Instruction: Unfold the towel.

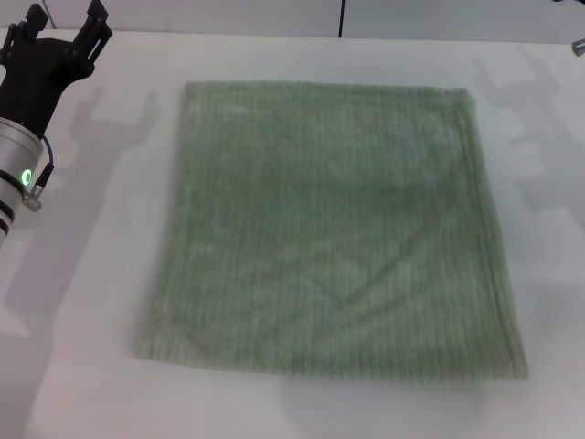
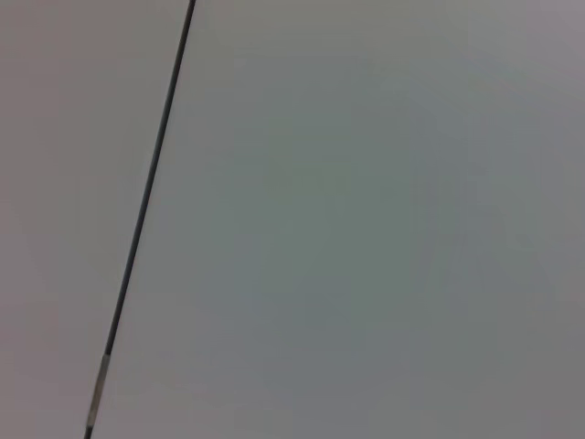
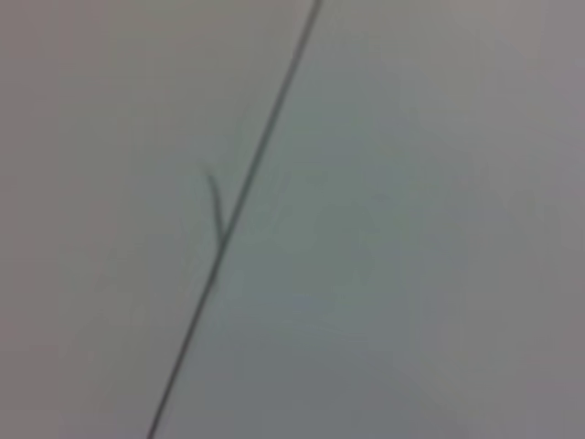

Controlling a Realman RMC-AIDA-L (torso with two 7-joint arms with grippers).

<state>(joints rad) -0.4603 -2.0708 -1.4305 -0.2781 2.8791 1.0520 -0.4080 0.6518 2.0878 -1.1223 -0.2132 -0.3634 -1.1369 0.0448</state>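
green terry towel lies flat as one near-square on the white desk, fitting either fully spread or folded once, while the left tool hovers well apart, prongs spread, holding nothing.

The green towel is soft, ribbed terry cloth, matt. Beneath it, the white table looks smooth and faintly glossy.

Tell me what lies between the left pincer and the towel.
Only bare white table separates the left pincer from the green towel, seen in the head view.
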